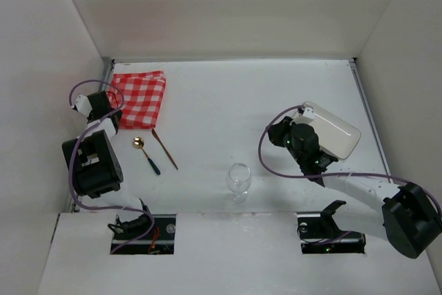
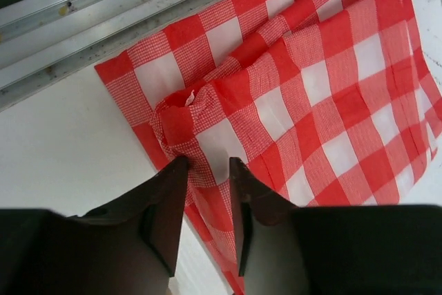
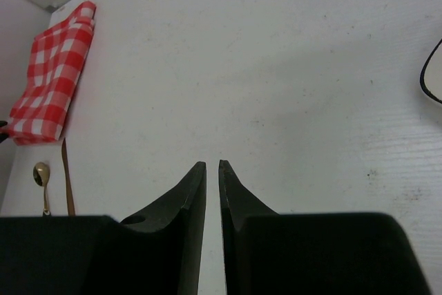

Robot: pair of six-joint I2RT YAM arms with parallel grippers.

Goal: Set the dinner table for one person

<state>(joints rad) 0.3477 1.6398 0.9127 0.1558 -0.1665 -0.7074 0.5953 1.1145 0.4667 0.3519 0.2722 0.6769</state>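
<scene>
Dinner table (image 1: 221, 101), long axis left-right, checked cloth (image 1: 141, 98) pinched far-left

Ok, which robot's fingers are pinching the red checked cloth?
The left fingers: they pinch a bunched fold of the cloth. The right fingers are shut over the table, holding nothing.
</scene>
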